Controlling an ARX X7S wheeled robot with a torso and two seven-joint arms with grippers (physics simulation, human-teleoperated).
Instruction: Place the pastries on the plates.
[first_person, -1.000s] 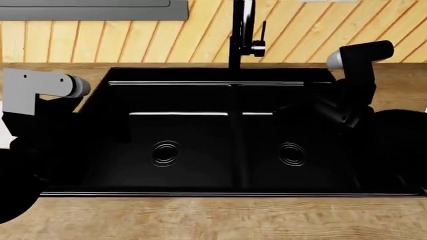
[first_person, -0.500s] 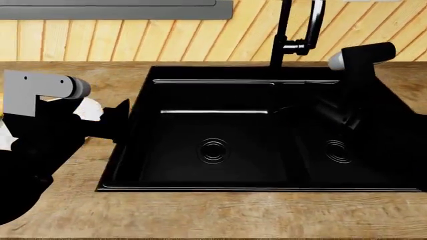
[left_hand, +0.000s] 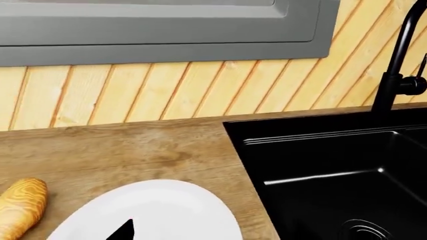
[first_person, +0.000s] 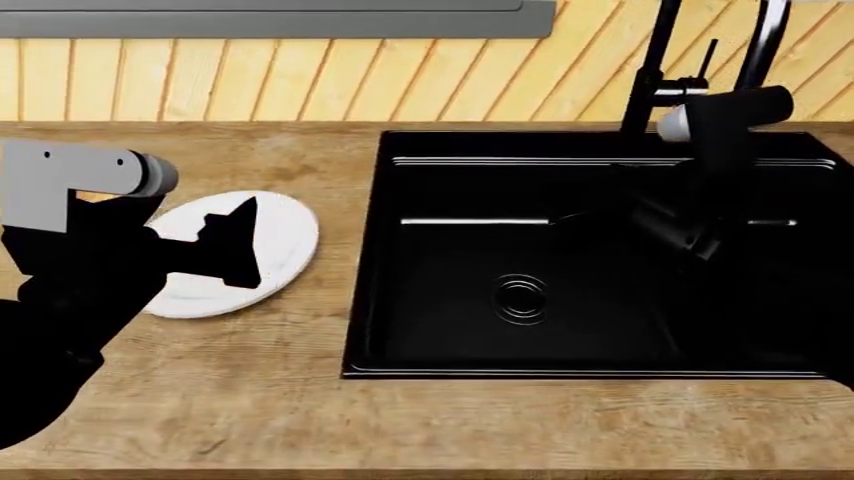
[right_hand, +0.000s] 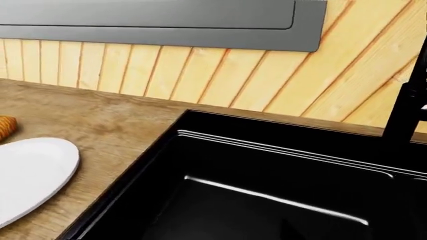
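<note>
Jaws on both arms were too dark to judge. Left gripper (first_person: 234, 245) hid part of the plate (first_person: 287, 235); croissant (left_hand: 19, 207) lay cropped just beside it on the counter (first_person: 400, 430).

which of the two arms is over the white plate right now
The left arm: its dark end effector overlaps the plate on the wooden counter, while the right arm hangs over the black sink.

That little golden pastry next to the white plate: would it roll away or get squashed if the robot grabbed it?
The pastry looks elongated with a tapered end, so it would probably wobble rather than roll far. Its ridged crust suggests a fair grip. It lies on the wooden counter beside the glossy plate; a nudge might slide it onto that rim.
</note>
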